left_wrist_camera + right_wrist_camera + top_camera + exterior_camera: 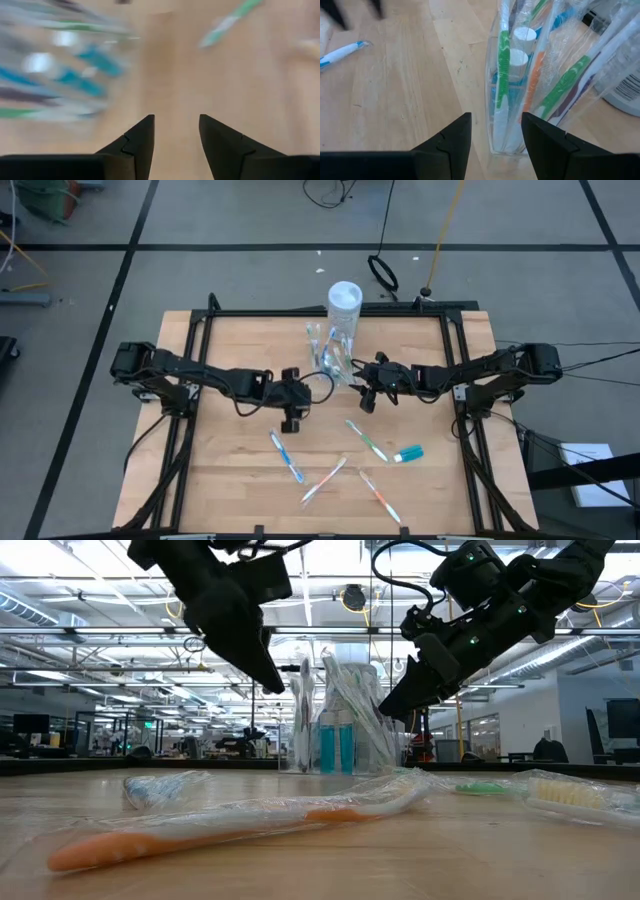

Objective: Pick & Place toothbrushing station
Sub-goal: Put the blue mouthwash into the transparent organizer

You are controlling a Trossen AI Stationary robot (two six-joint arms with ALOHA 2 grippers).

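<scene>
The toothbrushing station (335,362) is a small clear holder that stands upright on its base on the table, full of wrapped toothbrushes. It also shows in the low view (340,730) and the right wrist view (517,90). My right gripper (366,404) is open just to the right of the holder and nearer the table's front edge, above the table top (395,705). In its wrist view (495,130) the holder's base lies just ahead of the fingers. My left gripper (292,423) is open and empty to the holder's left (176,130), raised (272,680).
A tall white-capped container (344,300) stands right behind the holder. Loose wrapped toothbrushes lie on the near half of the table: a blue one (287,455), a green one (368,440), an orange one (380,495) and a pale one (323,480). A teal piece (408,453) lies there too.
</scene>
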